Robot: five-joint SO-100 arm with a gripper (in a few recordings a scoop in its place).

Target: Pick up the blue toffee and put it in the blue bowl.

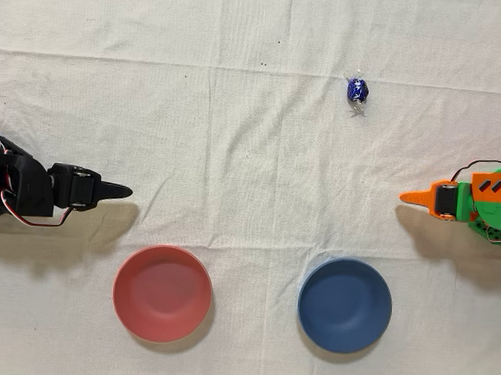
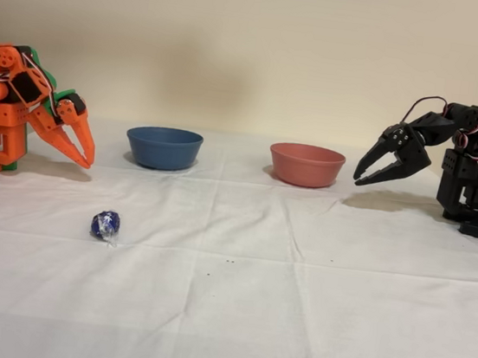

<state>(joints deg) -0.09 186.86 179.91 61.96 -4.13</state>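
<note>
Orange arm folded back at right edge of overhead view, gripper (image 1: 413, 197) low over the cloth, empty; in the fixed view the gripper (image 2: 85, 157) points down w/ fingers pressed together to a narrow tip. Blue toffee (image 1: 358, 91) lies on white tablecloth (image 1: 238, 119), upper right of centre in overhead view, well apart from gripper and from both bowls; in fixed view the toffee (image 2: 105, 225) sits in the foreground, nearer the camera than the bowls, foil ends twisted out. Blue bowl (image 1: 344, 305) sits upright at lower right of overhead view, nothing visible inside; in fixed view it (image 2: 163, 147) stands just right of the orange gripper. Red-pink bowl (image 1: 162, 293) beside it, apart, approx. same size, also showing nothing inside. Black arm (image 1: 29, 189) idle at opposite edge. Cloth creased, a few dark specks.
</note>
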